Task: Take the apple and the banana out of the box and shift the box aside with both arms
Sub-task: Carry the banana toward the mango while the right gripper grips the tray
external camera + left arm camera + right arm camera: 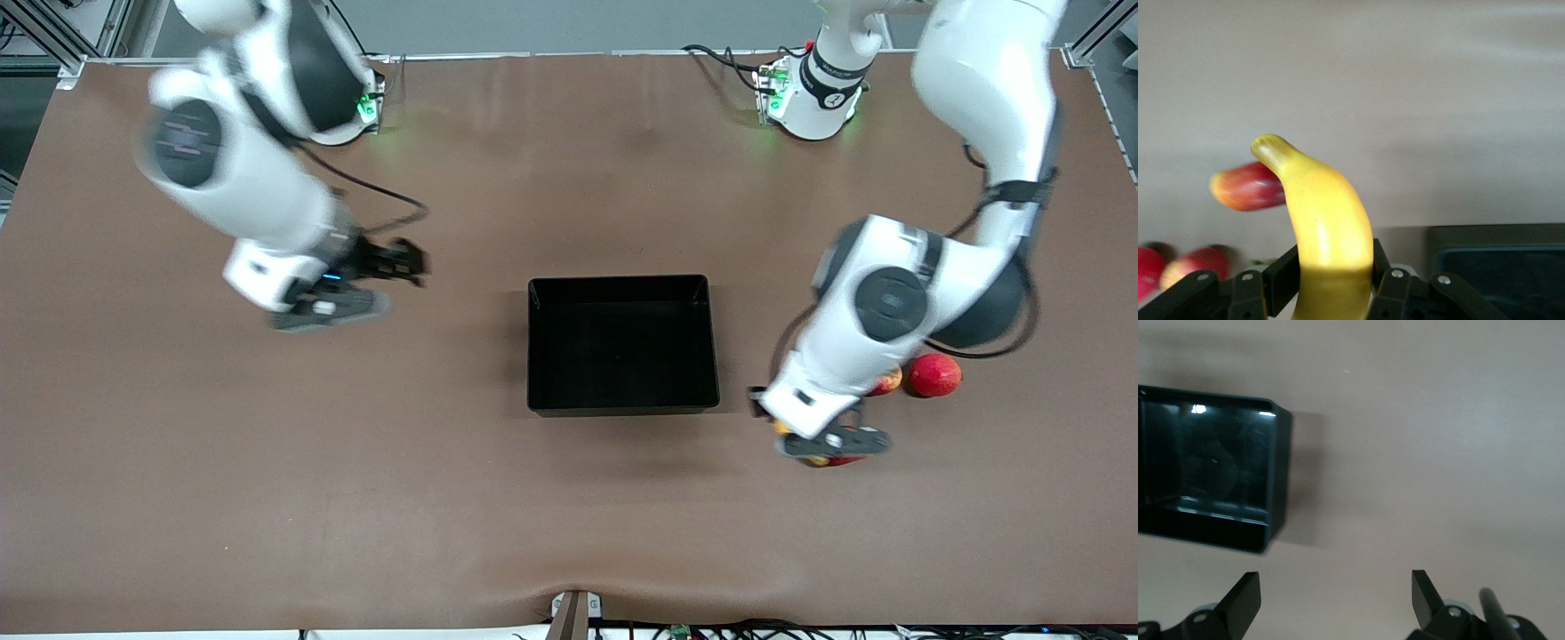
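The black box (pixel 622 410) stands at the table's middle and holds nothing. My left gripper (pixel 831 442) is shut on the yellow banana (pixel 1328 220), well above the table beside the box toward the left arm's end. The banana's stem end sticks out past the fingers (pixel 1288 283). A red fruit (pixel 1248 187) lies below the banana, partly under the gripper (pixel 840 460). A red apple (pixel 933 375) and a red-yellow fruit (pixel 886 382) lie beside the left arm. My right gripper (pixel 1336 600) is open and empty, up over bare table toward the right arm's end from the box (pixel 1275 480).
The box's corner shows in the left wrist view (pixel 1498 237). Two more red fruits (pixel 1198 263) lie at that view's edge. Brown table (pixel 356 498) surrounds the box. The arm bases stand along the edge farthest from the front camera.
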